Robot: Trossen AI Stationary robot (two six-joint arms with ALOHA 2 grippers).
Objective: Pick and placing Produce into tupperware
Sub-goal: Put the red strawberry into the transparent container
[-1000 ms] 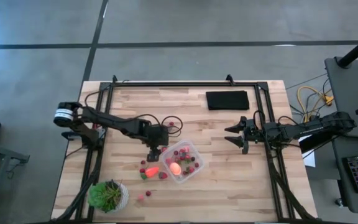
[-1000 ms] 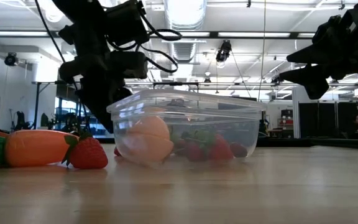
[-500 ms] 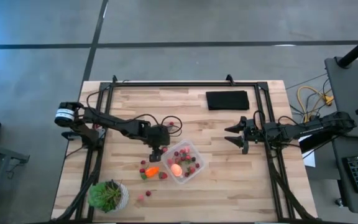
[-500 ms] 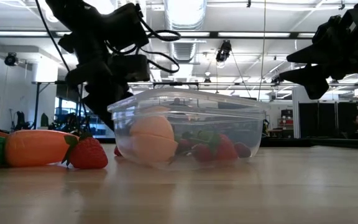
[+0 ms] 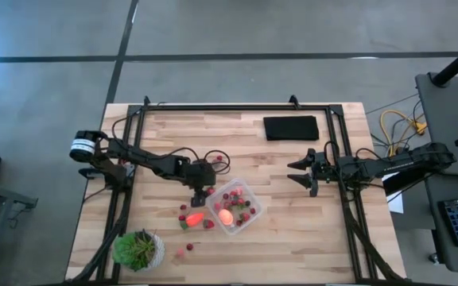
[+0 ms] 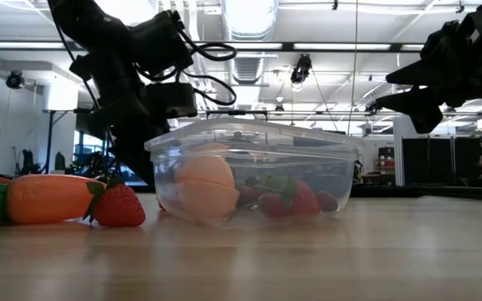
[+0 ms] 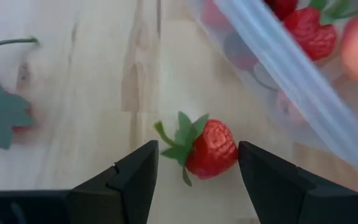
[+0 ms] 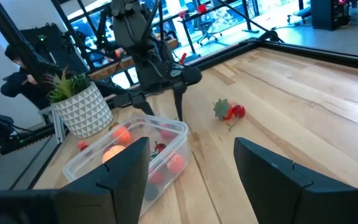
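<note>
**Kid:** Where is the strawberry [image 7: 211, 149] the robot wants?

**Helper:** It lies on the desk [image 5: 293, 230], right beside the outside wall of the tupperware [image 5: 252, 214]. It is just past the tips of the left gripper [image 7: 197, 167], in line with the gap between its two fingers.

**Kid:** Is the gripper holding it?

**Helper:** No. The fingers stand apart with nothing in them. One finger is off to each side of the berry, and neither one touches it.

**Kid:** Which way does the berry point?

**Helper:** It lies on its side. Its green leaves point to one finger and its red tip points to the other. So I think the fingers would close along its long way, from leaf end to tip.

**Kid:** What does the gripper need to do?

**Helper:** I think it has to go a little further down and forward, then squeeze. The box wall is very close, so a finger could bump it.

**Kid:** Where is the box?

**Helper:** Near the middle of the desk, a bit toward the front edge. It already holds the round pink-orange fruit [image 5: 224, 215] and some strawberries. The carrot [image 5: 194, 218] lies on the desk just beside it.

**Kid:** And the other arm?

**Helper:** The right gripper [image 5: 299, 175] waits by the right edge, fingers apart and empty. The left one is much nearer.
</note>
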